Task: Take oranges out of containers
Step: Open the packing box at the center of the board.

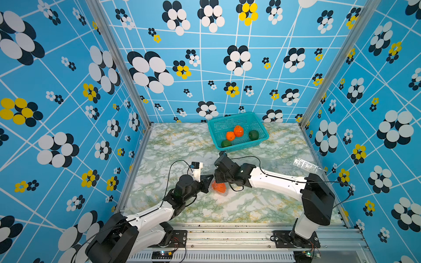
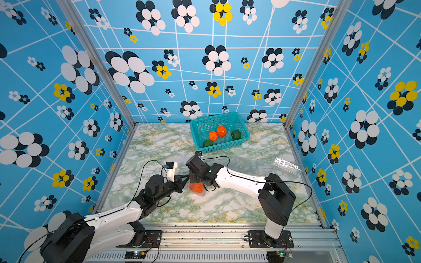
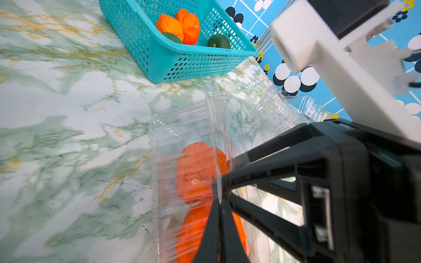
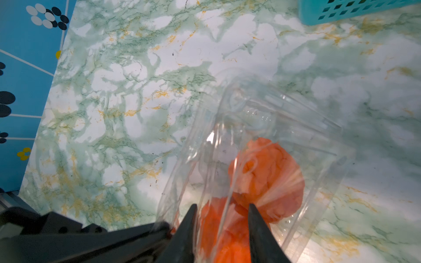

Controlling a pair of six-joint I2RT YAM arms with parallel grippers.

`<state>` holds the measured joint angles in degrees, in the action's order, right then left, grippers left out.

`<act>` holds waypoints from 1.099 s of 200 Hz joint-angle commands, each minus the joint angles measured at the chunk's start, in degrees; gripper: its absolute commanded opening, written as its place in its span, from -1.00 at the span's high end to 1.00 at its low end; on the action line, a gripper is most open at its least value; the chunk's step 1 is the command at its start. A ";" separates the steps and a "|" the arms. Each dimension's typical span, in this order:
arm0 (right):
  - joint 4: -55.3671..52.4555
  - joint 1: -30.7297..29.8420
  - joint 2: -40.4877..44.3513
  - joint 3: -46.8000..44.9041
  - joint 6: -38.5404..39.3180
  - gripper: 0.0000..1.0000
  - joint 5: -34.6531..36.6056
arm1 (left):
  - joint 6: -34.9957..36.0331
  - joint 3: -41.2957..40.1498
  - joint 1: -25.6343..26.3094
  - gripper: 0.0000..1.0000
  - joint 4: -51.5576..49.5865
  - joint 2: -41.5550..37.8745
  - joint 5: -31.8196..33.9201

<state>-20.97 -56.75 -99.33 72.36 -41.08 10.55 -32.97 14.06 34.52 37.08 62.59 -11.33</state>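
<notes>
Two round, dimpled bright-orange oranges (image 4: 268, 180) are lying inside a small clear thin-plastic clamshell container (image 4: 262, 109), which is held up above the green-veined marble tabletop (image 1: 182, 141) just in front of the teal mesh plastic basket (image 1: 241, 148). The left gripper (image 3: 218, 193) is pinching this container's thin rim, its black fingers clenched flat on the plastic right beside the nearer orange. The right gripper (image 4: 221, 209) is hovering over the same container, its jaws standing apart and released, with a clear wall of the lid and the edge of an orange showing between them; whether either finger is touching the plastic cannot be told. Two more oranges (image 1: 238, 131) are resting inside the basket, touching each other, and two dark green round fruits (image 1: 253, 134) are lying beside them, one at the basket's near corner and one by its right wall. Another clear clamshell container (image 1: 305, 165), empty, is lying well to the right of the basket and a little in front of it.
</notes>
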 commanded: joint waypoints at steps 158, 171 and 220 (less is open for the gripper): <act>-10.01 0.37 0.21 2.54 2.31 1.00 3.32 | 3.50 9.05 -0.94 1.00 -15.36 -1.18 10.45; -10.26 0.50 0.74 2.33 2.32 1.00 3.44 | 3.27 9.47 -1.71 1.00 -16.86 -0.84 10.48; -10.87 1.06 5.00 0.47 2.86 1.00 4.94 | 3.36 11.12 -4.35 1.00 -22.06 0.59 10.80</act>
<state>-23.83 -56.10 -98.94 74.56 -40.45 13.65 -30.61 23.38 33.30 19.33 62.46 -7.38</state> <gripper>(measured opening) 0.048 0.045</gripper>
